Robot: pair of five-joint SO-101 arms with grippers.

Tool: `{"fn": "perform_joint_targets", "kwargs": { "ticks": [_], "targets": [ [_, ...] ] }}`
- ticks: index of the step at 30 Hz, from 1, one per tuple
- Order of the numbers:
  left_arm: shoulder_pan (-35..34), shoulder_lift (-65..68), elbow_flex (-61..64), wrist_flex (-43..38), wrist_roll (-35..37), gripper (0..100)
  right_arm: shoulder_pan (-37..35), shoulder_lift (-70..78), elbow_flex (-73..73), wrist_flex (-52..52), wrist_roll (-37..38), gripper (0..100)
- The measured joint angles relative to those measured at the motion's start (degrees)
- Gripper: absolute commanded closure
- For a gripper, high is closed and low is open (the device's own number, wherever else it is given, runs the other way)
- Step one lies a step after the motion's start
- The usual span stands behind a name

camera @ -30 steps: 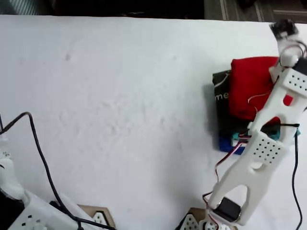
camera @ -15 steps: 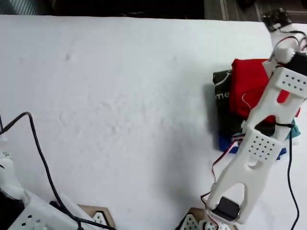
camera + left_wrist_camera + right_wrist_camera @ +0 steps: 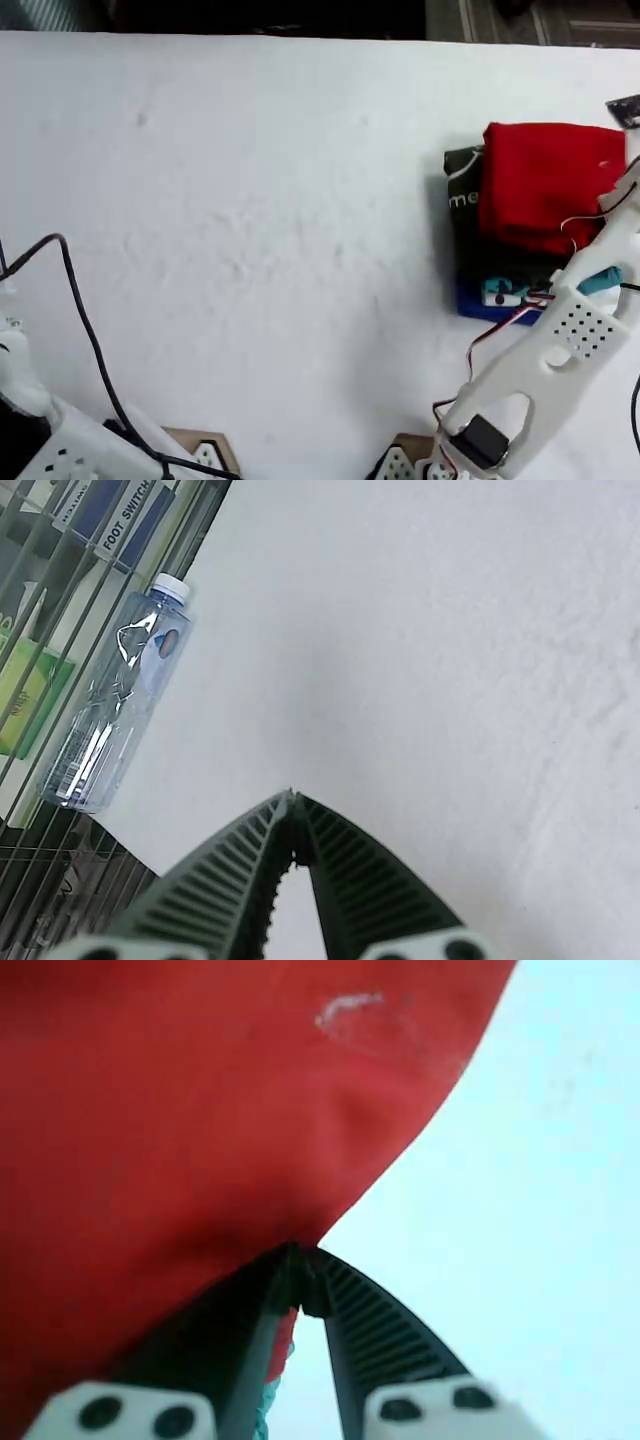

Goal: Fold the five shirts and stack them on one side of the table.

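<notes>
White table (image 3: 250,200): folded red shirt (image 3: 545,185) tops the stack (image 3: 468,250); left gripper (image 3: 297,825), right gripper (image 3: 297,1265) both closed.

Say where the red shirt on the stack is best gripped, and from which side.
Pinch the red shirt at its outer edge, coming from the bare table there: lying flat atop the stack, it likely offers only edges.

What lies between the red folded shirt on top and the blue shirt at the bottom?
In the high view, a black shirt with white print, plus a sliver of teal cloth.
</notes>
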Motion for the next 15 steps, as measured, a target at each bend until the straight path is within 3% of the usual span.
{"fn": "perform_joint_targets", "kwargs": {
  "ticks": [7, 15],
  "targets": [
    [0.00, 0.00, 0.00, 0.00, 0.00, 98, -2.29, -15.03, 1.93, 0.00, 0.00, 98.1],
    [0.00, 0.00, 0.00, 0.00, 0.00, 98, -4.75, -20.75, 23.12, 0.00, 0.09, 98.1]
  ]
}}
